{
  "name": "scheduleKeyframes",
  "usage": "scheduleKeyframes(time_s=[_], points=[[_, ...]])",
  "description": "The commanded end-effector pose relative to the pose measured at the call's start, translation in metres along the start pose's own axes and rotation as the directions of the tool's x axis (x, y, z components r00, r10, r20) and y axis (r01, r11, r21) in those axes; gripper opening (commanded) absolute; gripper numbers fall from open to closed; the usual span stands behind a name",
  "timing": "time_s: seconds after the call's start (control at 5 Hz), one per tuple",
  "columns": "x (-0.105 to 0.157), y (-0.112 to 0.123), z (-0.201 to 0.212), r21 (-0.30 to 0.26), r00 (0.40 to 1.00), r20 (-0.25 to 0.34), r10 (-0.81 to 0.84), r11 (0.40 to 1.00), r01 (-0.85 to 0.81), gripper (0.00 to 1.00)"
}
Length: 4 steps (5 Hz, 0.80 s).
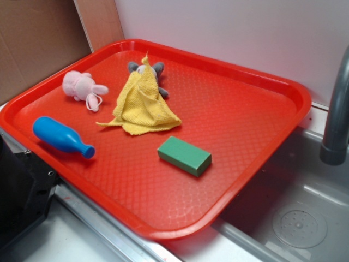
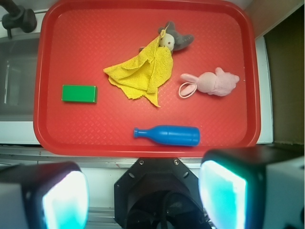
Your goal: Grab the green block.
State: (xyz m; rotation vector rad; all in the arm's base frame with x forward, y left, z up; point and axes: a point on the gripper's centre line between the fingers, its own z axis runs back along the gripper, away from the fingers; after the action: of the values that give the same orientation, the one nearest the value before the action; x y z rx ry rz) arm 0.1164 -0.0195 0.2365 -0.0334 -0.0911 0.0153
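Observation:
The green block [image 1: 185, 155] lies flat on the red tray [image 1: 234, 109], toward its near right side; in the wrist view the green block [image 2: 79, 93] sits at the tray's left. My gripper [image 2: 143, 198] hangs high above, outside the tray's near edge, far from the block. Its two fingers [image 2: 223, 198] stand wide apart with nothing between them. The exterior view shows only a dark part of the arm at the bottom left.
A blue bottle [image 2: 167, 135] lies on its side near the tray's [image 2: 52, 138] front edge. A yellow cloth [image 2: 142, 74] covers most of a grey stuffed toy [image 2: 177, 40]. A pink plush [image 2: 212, 82] lies beside them. A sink basin [image 1: 297, 218] and faucet [image 1: 335, 114] flank the tray.

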Motion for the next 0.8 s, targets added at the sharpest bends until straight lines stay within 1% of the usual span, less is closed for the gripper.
scheduleKeyframes(time_s=[0.0, 0.2, 0.4, 0.6], points=[[0.000, 0.000, 0.000, 0.000, 1.000, 0.000, 0.000, 1.000, 0.000, 1.00], [0.010, -0.006, -0.005, 0.004, 0.996, 0.029, -0.083, 0.997, 0.083, 1.00], [0.024, -0.017, -0.017, 0.015, 0.977, 0.050, -0.205, 0.979, 0.205, 1.00], [0.036, -0.029, -0.029, 0.019, 0.945, 0.065, -0.319, 0.948, 0.319, 1.00]])
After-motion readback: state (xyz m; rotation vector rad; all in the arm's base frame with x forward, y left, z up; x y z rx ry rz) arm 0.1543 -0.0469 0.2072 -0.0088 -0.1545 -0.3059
